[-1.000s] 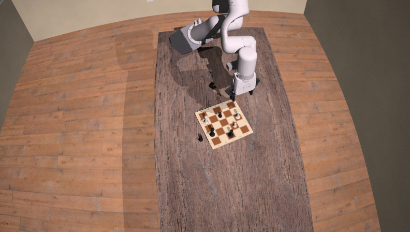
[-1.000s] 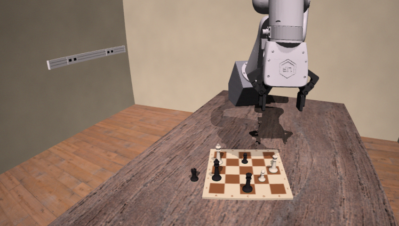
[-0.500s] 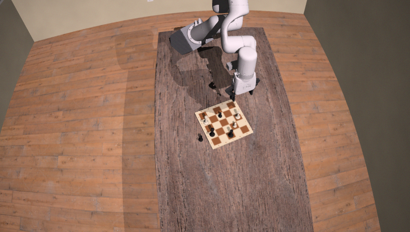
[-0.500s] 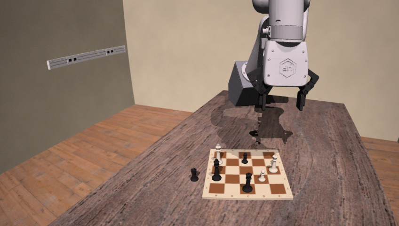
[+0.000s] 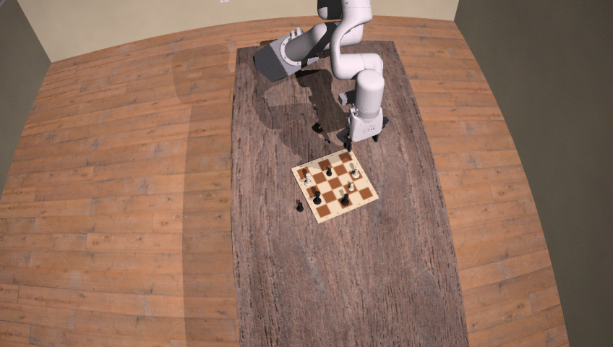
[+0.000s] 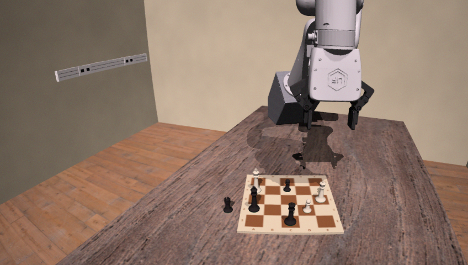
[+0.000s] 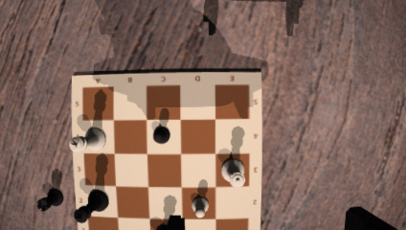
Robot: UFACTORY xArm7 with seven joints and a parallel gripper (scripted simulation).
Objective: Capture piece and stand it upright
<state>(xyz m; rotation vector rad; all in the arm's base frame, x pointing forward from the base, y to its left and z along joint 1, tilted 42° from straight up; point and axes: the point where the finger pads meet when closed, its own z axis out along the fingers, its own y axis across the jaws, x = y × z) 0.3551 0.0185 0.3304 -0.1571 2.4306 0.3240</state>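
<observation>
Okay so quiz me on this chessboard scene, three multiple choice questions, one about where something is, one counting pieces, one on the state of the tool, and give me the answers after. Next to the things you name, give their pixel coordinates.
1. Where is the small black pawn on the board?
A) A1
B) C4
C) E5

2. How many white pieces are on the board?
A) two
B) five
C) three

3. How is the tool?
A) open, holding nothing
B) shut on a white piece
C) shut, holding nothing

Answers:
1 B: the black pawn [image 5: 329, 172] [image 6: 287, 186] [image 7: 162, 134] stands where column C meets row 4.
2 C: white pieces stand on A4 [image 5: 308, 179] [image 6: 256, 184] [image 7: 96, 138], E3 [image 5: 356, 173] [image 6: 320, 194] [image 7: 233, 169] and D2 [image 5: 350, 186] [image 6: 307, 207] [image 7: 199, 205].
3 A: the tool [image 5: 362, 143] [image 6: 330, 123] has its fingers wide apart with nothing between them.

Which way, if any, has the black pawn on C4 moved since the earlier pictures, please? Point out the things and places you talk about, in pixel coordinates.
No: the black pawn [image 5: 329, 172] [image 6: 287, 186] [image 7: 162, 134] has not moved; it stands on square C4 of the board [image 5: 348, 210] [image 6: 262, 230] [image 7: 256, 144], as before.
</observation>
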